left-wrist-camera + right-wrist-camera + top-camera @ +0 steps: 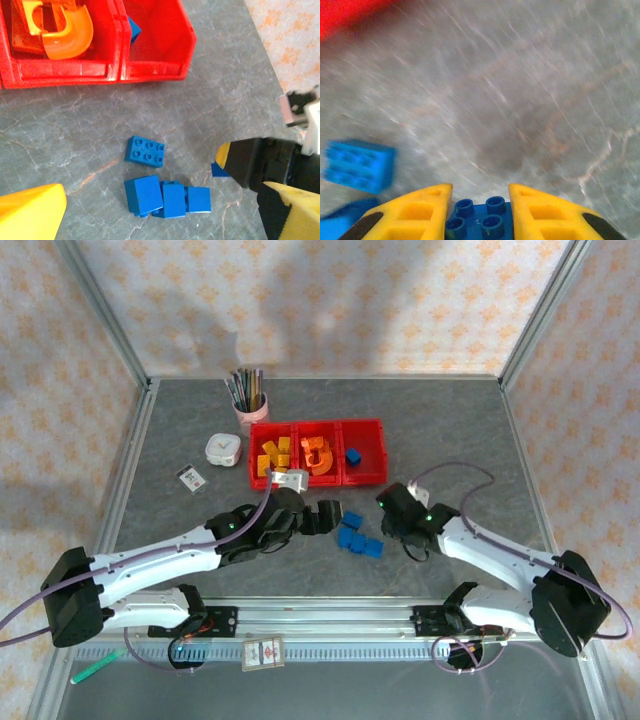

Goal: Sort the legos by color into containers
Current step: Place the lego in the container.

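Three joined red bins (316, 478) hold yellow blocks (273, 455), orange pieces (317, 454) and one blue block (353, 455). Several blue blocks (358, 538) lie on the table in front of the bins. In the left wrist view they are one studded block (145, 150) and a tight cluster (167, 198). My left gripper (326, 516) hovers open over them (163, 192), holding nothing. My right gripper (394, 504) is just right of the pile, shut on a blue block (480, 221) between its yellow fingers (415, 215). Another blue block (359, 165) lies to its left.
A pink cup of pens (248, 398) stands behind the bins. A white round gadget (222, 448) and a small card (191, 477) lie to their left. The right arm's finger (250, 161) is close beside the left gripper. Metal frame rails border the table.
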Motion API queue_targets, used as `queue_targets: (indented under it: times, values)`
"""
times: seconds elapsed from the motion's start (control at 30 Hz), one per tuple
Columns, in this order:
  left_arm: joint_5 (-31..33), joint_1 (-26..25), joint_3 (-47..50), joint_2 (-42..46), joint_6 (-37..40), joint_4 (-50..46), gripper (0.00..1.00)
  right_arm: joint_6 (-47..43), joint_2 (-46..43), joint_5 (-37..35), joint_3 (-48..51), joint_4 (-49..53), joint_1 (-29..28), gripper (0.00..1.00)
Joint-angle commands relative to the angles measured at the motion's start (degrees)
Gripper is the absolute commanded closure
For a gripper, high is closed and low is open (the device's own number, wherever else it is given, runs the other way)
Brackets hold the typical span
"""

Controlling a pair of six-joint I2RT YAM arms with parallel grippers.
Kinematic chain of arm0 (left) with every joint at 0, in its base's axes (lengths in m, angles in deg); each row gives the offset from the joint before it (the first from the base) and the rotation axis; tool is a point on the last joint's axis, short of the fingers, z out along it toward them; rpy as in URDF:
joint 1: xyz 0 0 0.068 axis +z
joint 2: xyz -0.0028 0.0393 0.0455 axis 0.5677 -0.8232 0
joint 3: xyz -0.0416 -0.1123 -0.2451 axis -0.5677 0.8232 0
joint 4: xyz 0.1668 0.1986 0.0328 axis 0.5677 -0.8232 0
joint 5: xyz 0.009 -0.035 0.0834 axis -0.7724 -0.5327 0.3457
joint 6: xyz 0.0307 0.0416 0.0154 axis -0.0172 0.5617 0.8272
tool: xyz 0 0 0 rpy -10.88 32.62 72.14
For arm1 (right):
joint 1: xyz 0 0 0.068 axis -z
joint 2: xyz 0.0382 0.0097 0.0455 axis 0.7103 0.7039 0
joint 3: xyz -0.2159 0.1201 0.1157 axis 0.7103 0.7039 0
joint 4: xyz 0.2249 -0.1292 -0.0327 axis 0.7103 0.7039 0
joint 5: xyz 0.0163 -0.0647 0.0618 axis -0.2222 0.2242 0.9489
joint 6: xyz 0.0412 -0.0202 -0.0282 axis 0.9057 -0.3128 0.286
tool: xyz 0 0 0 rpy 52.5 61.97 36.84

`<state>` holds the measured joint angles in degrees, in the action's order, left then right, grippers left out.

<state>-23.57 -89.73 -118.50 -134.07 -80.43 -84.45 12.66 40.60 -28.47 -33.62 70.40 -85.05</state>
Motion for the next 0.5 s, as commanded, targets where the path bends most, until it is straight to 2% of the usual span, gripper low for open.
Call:
queue_targets:
  times: [0.0,0.17,0.27,0.37,0.47]
  values:
    - [4.6,0.0,-1.9,2.1,1.6,-2.2,0.01,-4.1,3.1,-5.0,-6.5,-0.7,1.2,0.72]
    - [5.1,3.5,-2.7,3.0,1.2,-3.9,0.01,-9.9,11.1,-7.0,-16.2,-6.2,3.4,0.72]
    - [5.4,5.4,-1.9,3.9,0.9,-3.3,0.01,-13.3,18.0,-7.1,-23.0,-8.5,4.7,0.72]
    - [4.7,7.6,-1.0,4.3,0.2,-2.4,0.01,-17.1,25.8,-10.2,-30.4,-9.6,5.4,0.71]
    - [4.2,9.1,-0.7,4.3,0.2,-1.3,0.01,-19.3,32.7,-9.6,-36.1,-10.7,7.2,0.71]
